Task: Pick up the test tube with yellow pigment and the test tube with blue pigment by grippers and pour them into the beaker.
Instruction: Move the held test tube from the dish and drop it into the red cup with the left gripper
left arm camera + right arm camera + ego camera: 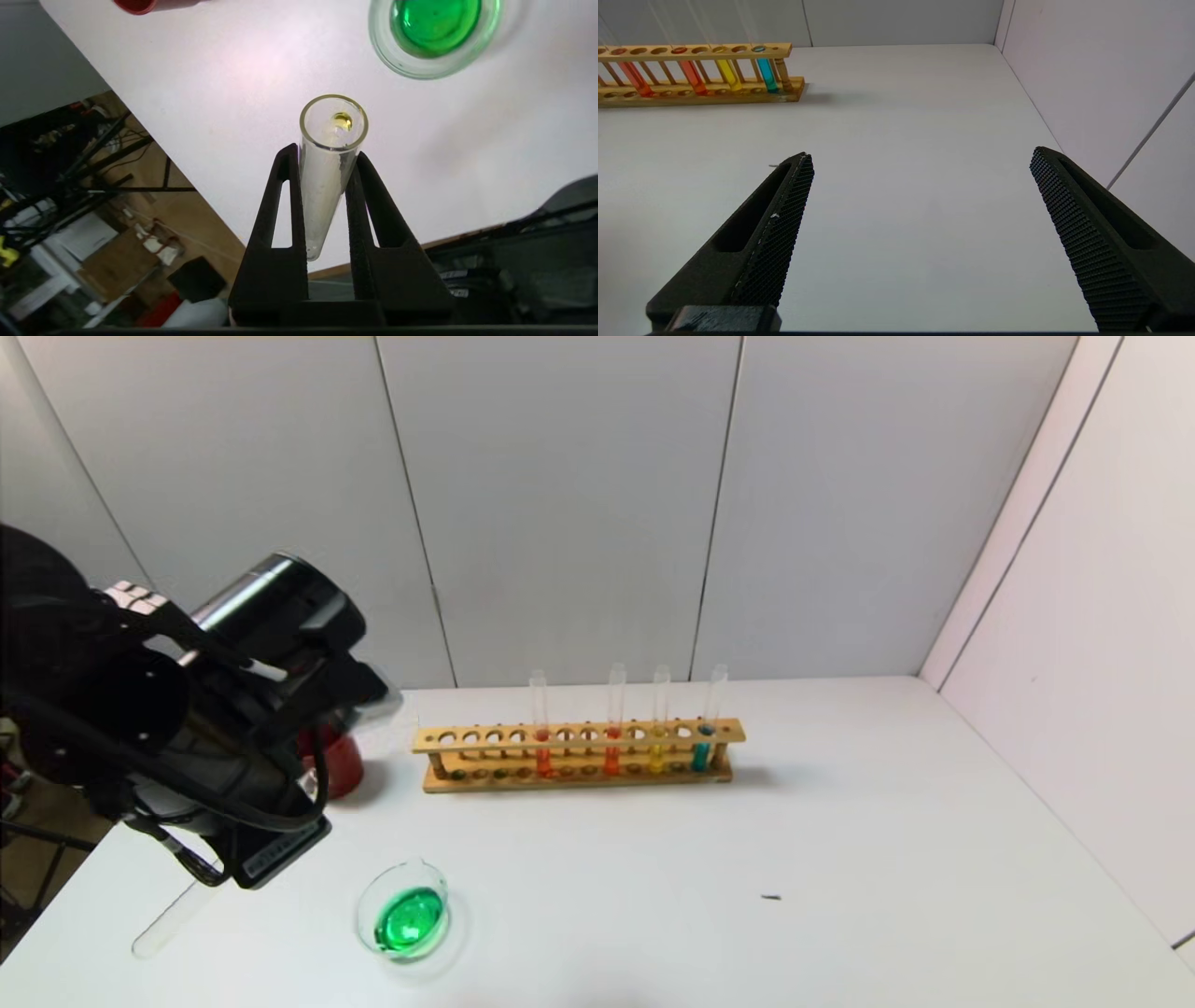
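Small clear glass beaker (pixel 403 917) sits near the front-left of the white surface (pixel 840 859) and already holds bright green liquid, so both pours look done to me. My left tool (pixel 327 154) is clamped on a near-empty slim clear test tube (pixel 329 168) with only a yellow drop inside, held beside the beaker, not over it. My right tool (pixel 920 200) hangs released and empty over bare surface; what's left, I'd judge, is putting the tube away, maybe in the wooden rack (pixel 579 751).
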